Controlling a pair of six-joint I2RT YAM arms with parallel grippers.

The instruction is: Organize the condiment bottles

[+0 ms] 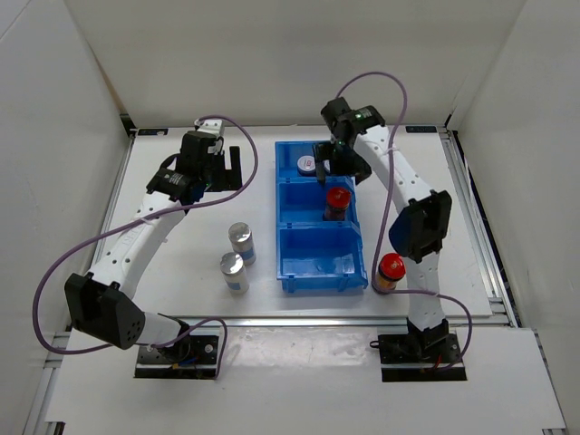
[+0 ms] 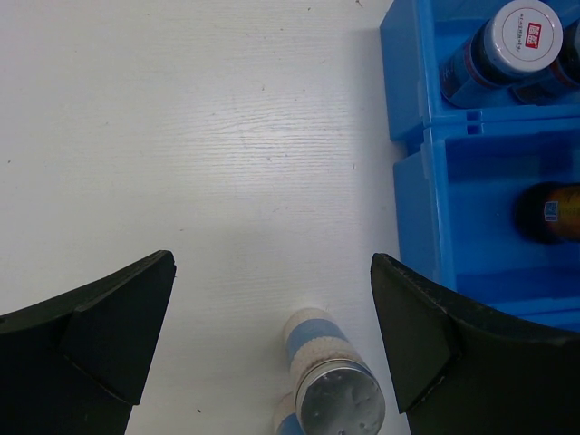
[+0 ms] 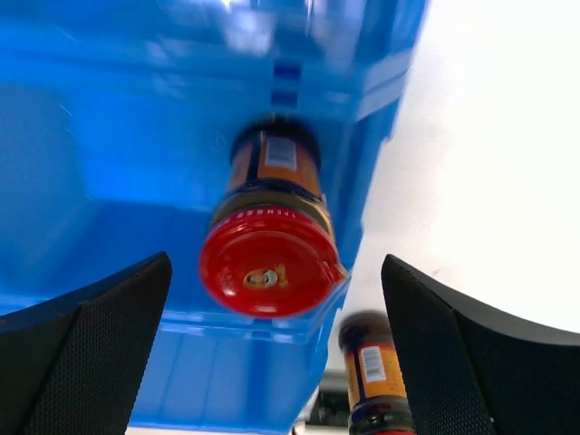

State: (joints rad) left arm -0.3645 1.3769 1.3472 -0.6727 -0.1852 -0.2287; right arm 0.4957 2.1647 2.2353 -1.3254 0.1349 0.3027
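A blue bin (image 1: 322, 263) holds a grey-lidded dark jar (image 1: 308, 165) in its far compartment and a red-capped brownish jar (image 1: 337, 201) in the middle one. My right gripper (image 1: 342, 166) hovers open above that red-capped jar (image 3: 267, 263), fingers (image 3: 100, 344) wide of the cap and not touching. Another red-capped jar (image 1: 391, 269) stands on the table right of the bin. Two silver-topped jars (image 1: 241, 241) (image 1: 234, 271) stand left of the bin. My left gripper (image 1: 225, 169) is open and empty over bare table; the nearer silver jar (image 2: 337, 399) shows below its fingers (image 2: 118, 326).
The bin's near compartment (image 1: 319, 249) holds nothing. White walls enclose the table at the back and both sides. The right arm's elbow (image 1: 421, 225) hangs over the table just right of the bin, above the loose red-capped jar.
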